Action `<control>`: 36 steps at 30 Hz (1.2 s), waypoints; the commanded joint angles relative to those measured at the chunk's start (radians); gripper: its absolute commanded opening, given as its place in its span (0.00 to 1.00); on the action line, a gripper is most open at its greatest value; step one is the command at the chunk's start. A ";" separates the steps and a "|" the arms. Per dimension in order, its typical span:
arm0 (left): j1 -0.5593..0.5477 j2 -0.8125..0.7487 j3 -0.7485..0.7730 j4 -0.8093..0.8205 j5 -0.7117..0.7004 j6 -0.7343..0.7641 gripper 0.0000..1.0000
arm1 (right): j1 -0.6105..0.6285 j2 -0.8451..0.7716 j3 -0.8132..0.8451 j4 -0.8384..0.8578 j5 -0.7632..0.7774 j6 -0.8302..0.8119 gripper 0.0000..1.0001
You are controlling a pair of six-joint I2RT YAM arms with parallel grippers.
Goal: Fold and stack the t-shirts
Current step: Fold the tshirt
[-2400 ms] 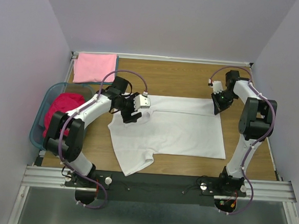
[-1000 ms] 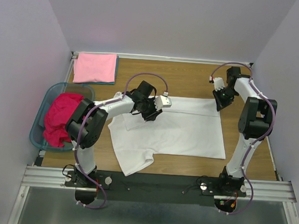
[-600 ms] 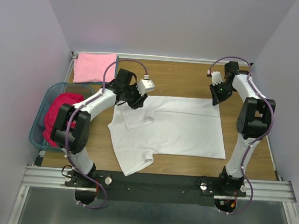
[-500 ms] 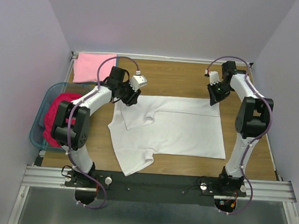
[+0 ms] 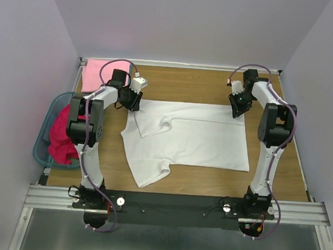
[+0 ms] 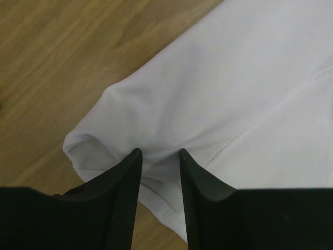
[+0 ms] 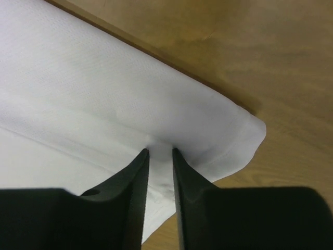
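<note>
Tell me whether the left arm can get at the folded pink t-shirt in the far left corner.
Probably yes. The pink t-shirt lies just beyond the left end effector, nothing between them. But it is straddling a corner of the white t-shirt and would have to lift clear first.

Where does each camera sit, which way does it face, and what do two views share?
Top external: above and behind both arms, which show whole, facing down and forward over the table.
Left wrist: on the left arm, facing down along its jaws, part open at the white shirt's far left corner.
Right wrist: on the right arm, facing down along its jaws, opening at the shirt's far right corner.
Shared: both wrist views show the white shirt and wooden table.
</note>
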 commanded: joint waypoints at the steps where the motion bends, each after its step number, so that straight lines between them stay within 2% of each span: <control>1: 0.021 0.121 0.117 -0.073 -0.065 -0.014 0.43 | -0.002 0.081 0.093 0.060 0.061 0.048 0.36; 4: 0.021 0.127 0.192 -0.107 -0.020 0.007 0.46 | -0.002 0.099 0.179 0.058 0.051 0.057 0.43; 8: 0.021 0.008 0.215 -0.154 0.099 0.091 0.57 | -0.002 0.032 0.219 0.022 -0.014 0.057 0.61; 10: 0.020 -0.063 0.182 -0.188 0.135 0.143 0.62 | -0.002 -0.052 0.198 -0.014 -0.057 0.034 0.70; 11: 0.020 -0.140 0.163 -0.208 0.173 0.215 0.65 | -0.002 -0.083 0.178 -0.038 -0.081 0.008 0.80; 12: 0.020 -0.182 0.142 -0.254 0.193 0.263 0.74 | -0.002 -0.124 0.155 -0.052 -0.090 -0.009 0.81; 13: 0.017 -0.225 0.086 -0.284 0.210 0.310 0.75 | -0.002 -0.196 0.124 -0.069 -0.100 -0.029 0.82; 15: 0.004 -0.351 0.018 -0.350 0.222 0.466 0.75 | -0.002 -0.279 0.011 -0.109 -0.112 -0.092 0.83; 19: -0.075 -0.564 -0.250 -0.479 0.181 0.648 0.75 | 0.021 -0.468 -0.196 -0.166 -0.100 -0.202 0.78; 22: -0.164 -0.711 -0.381 -0.519 0.085 0.702 0.75 | 0.032 -0.595 -0.360 -0.189 -0.068 -0.258 0.76; 23: -0.231 -0.774 -0.466 -0.518 0.060 0.710 0.74 | 0.039 -0.618 -0.396 -0.193 -0.057 -0.280 0.73; 26: -0.366 -0.865 -0.592 -0.472 -0.046 0.646 0.71 | 0.085 -0.720 -0.557 -0.154 0.009 -0.290 0.68; 28: -0.379 -0.877 -0.598 -0.428 -0.058 0.641 0.68 | 0.108 -0.767 -0.661 -0.128 0.029 -0.284 0.64; 31: -0.398 -0.836 -0.585 -0.407 -0.091 0.604 0.58 | 0.148 -0.800 -0.752 -0.059 0.070 -0.261 0.58; 33: -0.401 -0.787 -0.578 -0.421 -0.098 0.595 0.51 | 0.177 -0.804 -0.775 -0.040 0.086 -0.247 0.54; 36: -0.401 -0.761 -0.570 -0.423 -0.129 0.590 0.48 | 0.197 -0.819 -0.830 -0.025 0.113 -0.241 0.50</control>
